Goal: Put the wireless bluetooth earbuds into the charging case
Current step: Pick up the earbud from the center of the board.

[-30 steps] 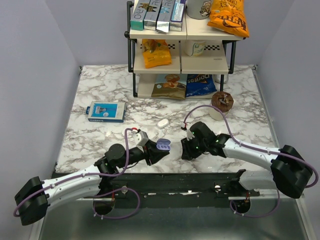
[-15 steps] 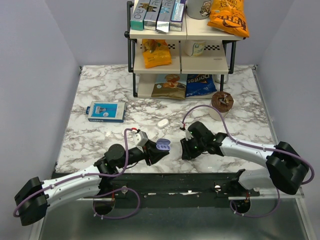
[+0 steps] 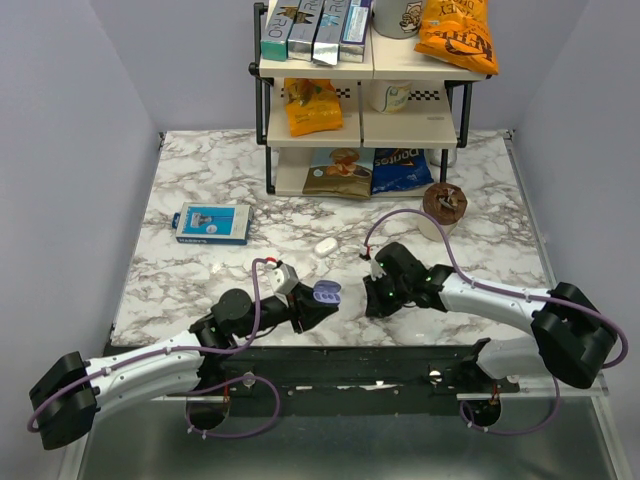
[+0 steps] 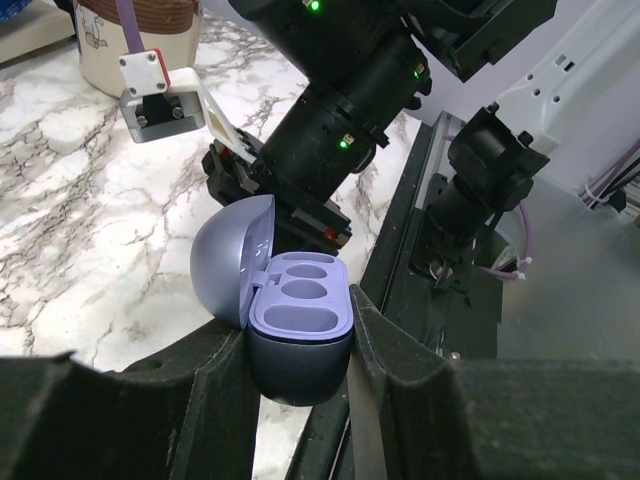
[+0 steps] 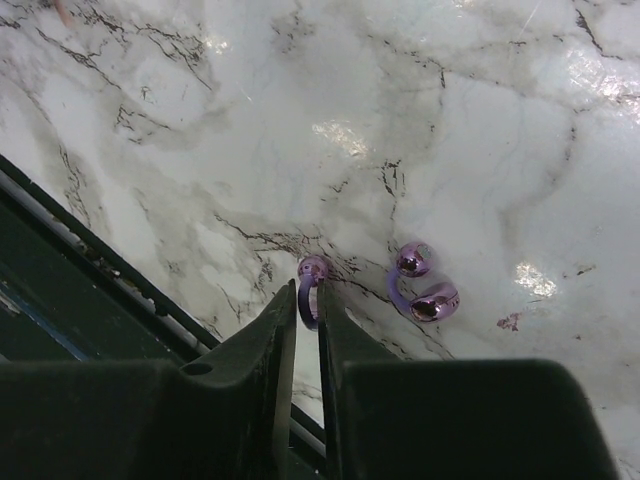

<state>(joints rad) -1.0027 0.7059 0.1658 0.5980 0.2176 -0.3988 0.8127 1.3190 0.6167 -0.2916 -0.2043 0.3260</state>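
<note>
The left arm is held level, well above the marble table's point(image 5: 450, 120) near edge, left fingers point(image 4: 372, 345) clamped on the rounded lavender-blue plastic charging case point(image 4: 300, 300), its lid hinged open and three wells showing. The right arm points down by the same edge, right fingers point(image 5: 284, 322) pinched on a tiny glossy purple earbud point(image 5: 312, 270) on the table; the second purple earbud point(image 5: 425, 290) lies just beside it.

Overhead view: the left gripper point(image 3: 322, 299) clasps the charging case point(image 3: 326, 291), lid open, between its fingers, while the right gripper point(image 3: 372, 306), near those fingertips but apart, points down at the marble table point(image 3: 190, 275); a white oval object point(image 3: 325, 245) lies beyond both grippers' fingertips.
</note>
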